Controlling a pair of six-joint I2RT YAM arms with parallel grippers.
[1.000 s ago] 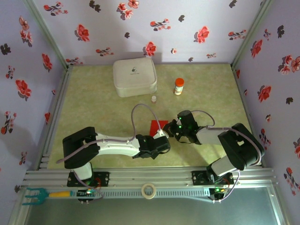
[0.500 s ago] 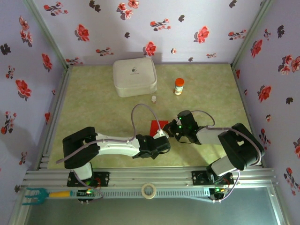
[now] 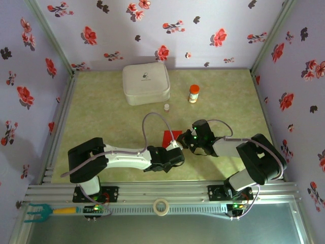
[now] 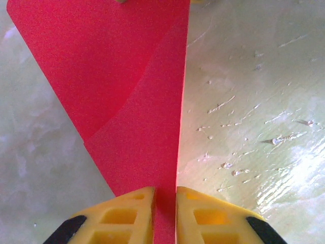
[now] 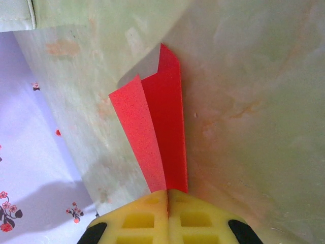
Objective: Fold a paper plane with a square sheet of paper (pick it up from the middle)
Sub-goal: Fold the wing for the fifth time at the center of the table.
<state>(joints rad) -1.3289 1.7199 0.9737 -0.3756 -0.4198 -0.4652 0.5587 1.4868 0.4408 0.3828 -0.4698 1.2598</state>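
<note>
Setting: pale green marbled tabletop [image 3: 101, 112], boxed in by lilac flower-print walls [image 3: 203, 20].
Paper: thin, matte, bright red square sheet of paper [image 4: 127, 91], creased into a narrow layered strip, spanning between both grippers mid-table.
Left gripper [image 4: 165, 192]: ribbed yellow fingers part open around one end of the strip.
Right gripper [image 5: 167, 193]: jaws pressed together on the other end.
Risk: opposing pulls could tear the sheet, and a loose pinch could let it slip and the crease spring open.

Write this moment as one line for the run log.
stage: folding | left gripper: part open around paper | right gripper: shut on paper | paper: red, partly folded, held by right gripper only
</note>
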